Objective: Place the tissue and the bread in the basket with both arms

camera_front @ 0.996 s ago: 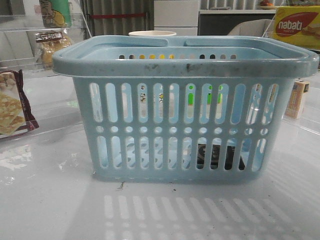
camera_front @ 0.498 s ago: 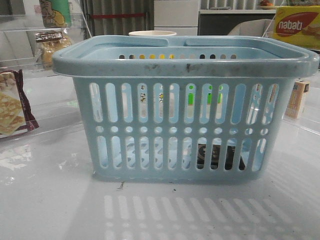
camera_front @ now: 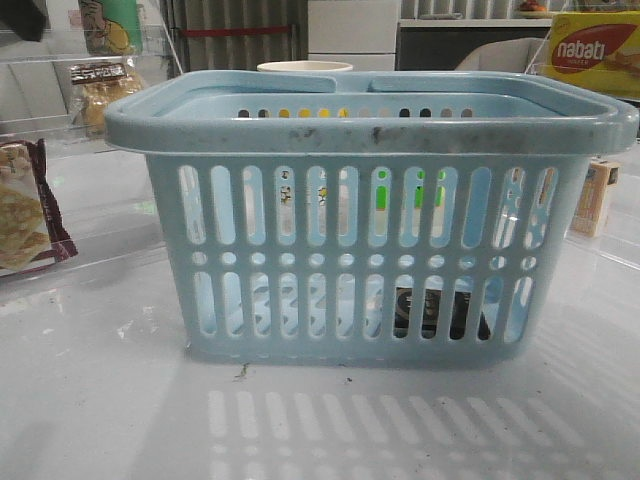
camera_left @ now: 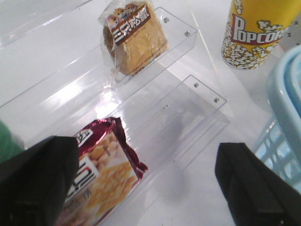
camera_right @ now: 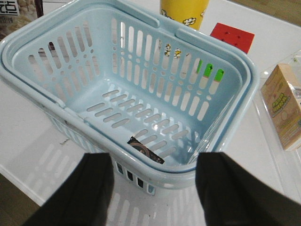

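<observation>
The light blue basket (camera_front: 370, 130) stands mid-table. The black tissue packet (camera_front: 430, 312) lies inside it at the near right, seen through the slots and from above in the right wrist view (camera_right: 146, 150). The bread bag (camera_front: 100, 95) sits on a clear acrylic shelf at the far left. In the left wrist view the bread (camera_left: 134, 40) is beyond my open, empty left gripper (camera_left: 148, 188), which hovers over the lower shelf. My right gripper (camera_right: 153, 197) is open and empty, above the table just outside the basket's near rim (camera_right: 155, 172).
A maroon-edged cracker packet (camera_left: 101, 179) lies under my left gripper's fingers and shows at the front view's left (camera_front: 25, 215). A yellow popcorn cup (camera_left: 251, 33) stands behind the basket. A tan carton (camera_right: 282, 106), a red cube (camera_right: 232, 35) and a nabati box (camera_front: 590, 50) are to the right.
A dark shape has come into the top left corner of the front view, above the shelves. The basket, tissue and bread have not moved.
</observation>
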Robot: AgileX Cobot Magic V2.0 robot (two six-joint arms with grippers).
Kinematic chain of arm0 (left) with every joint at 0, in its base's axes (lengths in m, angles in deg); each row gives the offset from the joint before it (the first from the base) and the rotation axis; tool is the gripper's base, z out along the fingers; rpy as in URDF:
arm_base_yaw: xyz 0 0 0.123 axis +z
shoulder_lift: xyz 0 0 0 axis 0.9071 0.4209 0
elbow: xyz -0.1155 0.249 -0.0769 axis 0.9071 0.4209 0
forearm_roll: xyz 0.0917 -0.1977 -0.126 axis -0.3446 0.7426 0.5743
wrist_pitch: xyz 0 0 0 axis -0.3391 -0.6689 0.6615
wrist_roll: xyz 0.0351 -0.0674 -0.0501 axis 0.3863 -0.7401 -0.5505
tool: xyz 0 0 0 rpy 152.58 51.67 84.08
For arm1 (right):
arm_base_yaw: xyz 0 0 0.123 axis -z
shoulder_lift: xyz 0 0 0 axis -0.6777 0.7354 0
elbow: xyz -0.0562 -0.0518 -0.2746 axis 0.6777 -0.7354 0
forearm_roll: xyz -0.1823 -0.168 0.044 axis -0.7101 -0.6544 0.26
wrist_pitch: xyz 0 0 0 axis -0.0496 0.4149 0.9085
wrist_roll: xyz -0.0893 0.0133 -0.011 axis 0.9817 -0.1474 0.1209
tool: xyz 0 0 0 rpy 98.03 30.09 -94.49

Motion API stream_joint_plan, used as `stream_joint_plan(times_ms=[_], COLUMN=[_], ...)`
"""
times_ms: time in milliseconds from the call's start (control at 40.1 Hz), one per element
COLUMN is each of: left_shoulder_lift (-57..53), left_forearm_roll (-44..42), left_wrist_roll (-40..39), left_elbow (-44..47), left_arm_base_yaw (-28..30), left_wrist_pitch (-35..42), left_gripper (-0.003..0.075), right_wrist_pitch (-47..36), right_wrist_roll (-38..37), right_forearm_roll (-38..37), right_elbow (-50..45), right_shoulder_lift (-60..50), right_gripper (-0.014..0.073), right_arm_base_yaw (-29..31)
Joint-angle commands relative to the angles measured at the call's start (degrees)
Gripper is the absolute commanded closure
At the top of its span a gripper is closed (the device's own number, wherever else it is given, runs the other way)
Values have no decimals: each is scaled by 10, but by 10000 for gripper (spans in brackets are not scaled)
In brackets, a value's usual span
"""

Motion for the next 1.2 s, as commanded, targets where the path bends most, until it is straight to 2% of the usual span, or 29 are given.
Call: stream_joint_plan(times_ms=[0,149,399,672,747,971,1171], left_shoulder_lift=[55,163,269,325,327,325,301], left_forearm_roll=[-6,-1,14,14,14,13,13], left_wrist_roll=[0,-3,-3,-3,-3,-3,-3], left_elbow=[-76,-177,-300,-347,-346,-346,-346], left_arm_base_yaw=[-2,11,14,15,15,15,15], left_wrist_pitch=[46,38,44,79,81,73,55], left_gripper=[85,85,85,95,151,416,573], right_wrist_pitch=[-41,-41,-41,-41,-41,-41,-41], right_wrist_roll=[4,4,4,4,4,4,4], right_forearm_roll=[-7,-7,-7,-7,-7,-7,-7], right_elbow=[16,16,16,16,16,16,16], right_shoulder_lift=[-3,-3,-3,-3,-3,-3,-3], right_gripper=[94,94,94,94,94,94,94], right_arm_base_yaw=[0,0,0,0,0,0,0])
